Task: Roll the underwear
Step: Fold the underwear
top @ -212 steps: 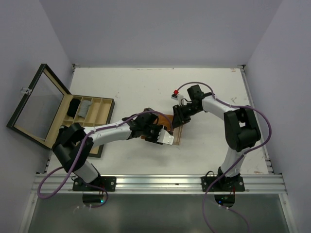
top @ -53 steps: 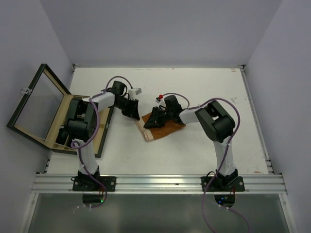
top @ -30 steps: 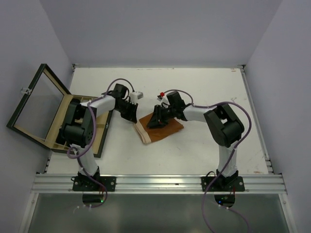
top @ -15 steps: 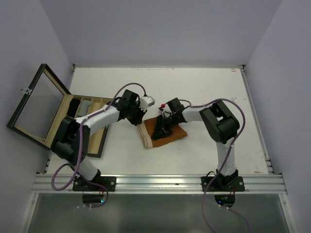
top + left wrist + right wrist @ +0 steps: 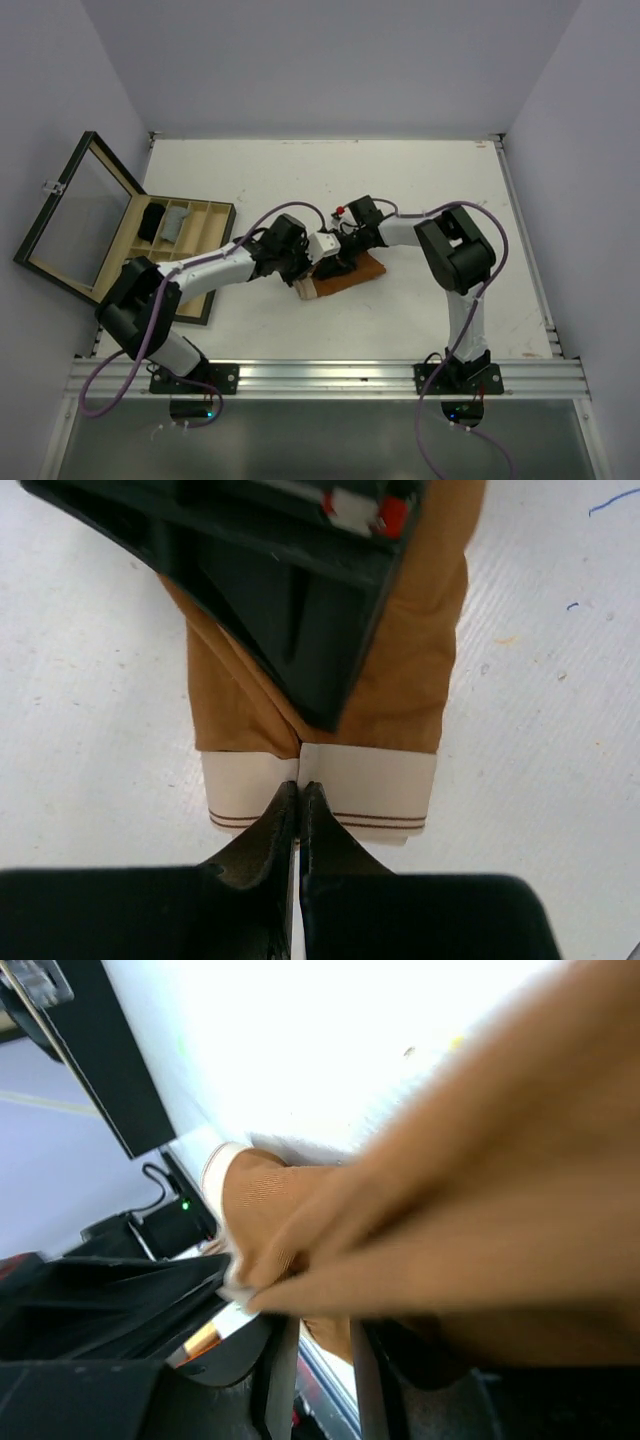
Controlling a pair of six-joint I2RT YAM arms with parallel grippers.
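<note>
Plainly, our left gripper (image 5: 299, 800), clenched shut, met the waistband (image 5: 365, 790) end of the underwear (image 5: 425, 670) lying mid-worktop (image 5: 430, 185), its long axis running straight away under our right gripper (image 5: 315, 705), whose jaws were part open.

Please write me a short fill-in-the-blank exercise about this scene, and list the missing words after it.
1. The orange-brown underwear is partly lifted off the ____.
2. Its waistband is ____ with thin brown stripes.
3. The glass lid of the wooden box stands ____.
4. The left gripper, with its tips at the waistband, has its jaws ____.

Missing words: table; white; open; shut.
</note>
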